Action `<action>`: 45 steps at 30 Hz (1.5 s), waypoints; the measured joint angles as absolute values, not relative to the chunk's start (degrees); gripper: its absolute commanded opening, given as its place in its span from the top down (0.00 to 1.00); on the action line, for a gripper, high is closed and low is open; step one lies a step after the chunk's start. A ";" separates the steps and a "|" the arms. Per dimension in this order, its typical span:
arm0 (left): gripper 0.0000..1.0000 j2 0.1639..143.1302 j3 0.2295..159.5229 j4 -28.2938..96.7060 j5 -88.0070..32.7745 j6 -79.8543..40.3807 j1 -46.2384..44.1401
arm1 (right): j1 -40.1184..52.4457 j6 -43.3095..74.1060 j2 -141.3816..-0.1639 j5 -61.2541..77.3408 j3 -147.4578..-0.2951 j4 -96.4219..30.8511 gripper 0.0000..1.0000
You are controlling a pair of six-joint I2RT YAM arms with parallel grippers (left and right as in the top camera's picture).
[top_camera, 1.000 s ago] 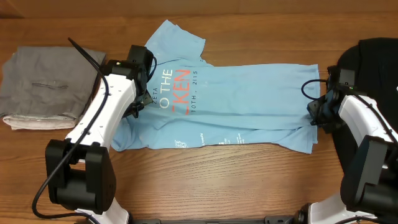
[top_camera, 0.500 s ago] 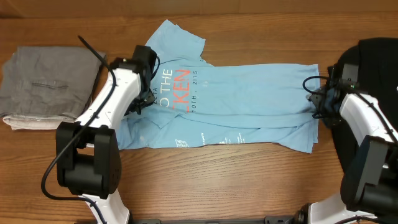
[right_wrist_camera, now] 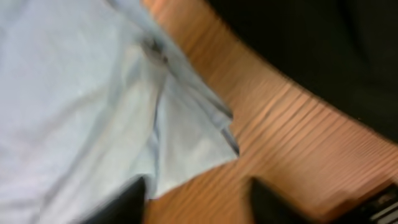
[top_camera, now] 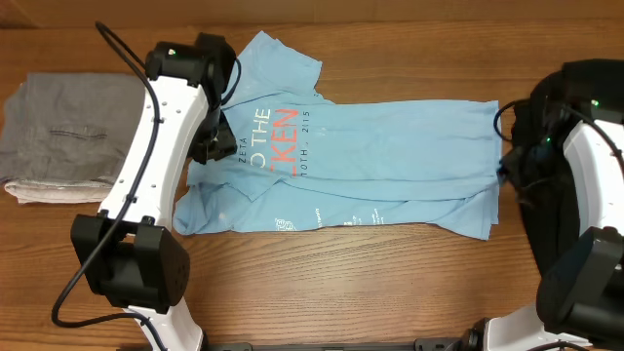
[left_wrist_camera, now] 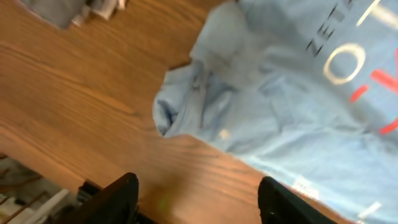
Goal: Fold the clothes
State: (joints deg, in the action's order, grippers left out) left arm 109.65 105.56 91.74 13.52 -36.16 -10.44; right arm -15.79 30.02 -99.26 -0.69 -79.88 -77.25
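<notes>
The clothes being folded are a light blue T-shirt with white and orange-red lettering, lying flat across the table's middle with its lower part doubled over. My left gripper hangs above the shirt's left end. In the left wrist view it is open, with bare wood between its fingers and the rumpled sleeve beyond. My right gripper is off the shirt's right edge. The right wrist view shows it open over wood, just past the shirt's corner.
A folded grey garment lies at the far left, its edge showing in the left wrist view. A black garment sits at the far right, close behind the right arm. Bare wood runs along the table's front.
Both grippers have opened, let go of the shirt and risen off it. The left arm swung up and back, and the right drew away to the right. The shirt stays flat.
</notes>
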 measured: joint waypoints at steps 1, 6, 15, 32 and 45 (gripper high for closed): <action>0.43 109.65 104.62 91.64 13.19 -35.68 -10.44 | -15.75 29.28 -99.26 0.47 -78.52 -77.32 0.96; 0.56 109.67 96.49 89.38 11.97 -32.77 -10.52 | -15.73 27.51 -99.29 3.05 -70.48 -74.08 0.96; 0.55 109.75 79.13 78.70 8.10 -28.27 -10.13 | -15.77 27.51 -99.26 3.51 -64.90 -68.05 0.96; 0.58 109.58 66.52 60.14 6.37 -28.10 -5.74 | -15.81 29.82 -98.65 2.37 -53.69 -51.05 0.96; 0.66 108.31 64.86 59.29 7.68 -30.04 -3.42 | -21.39 31.83 -98.10 0.62 -52.88 -48.77 0.96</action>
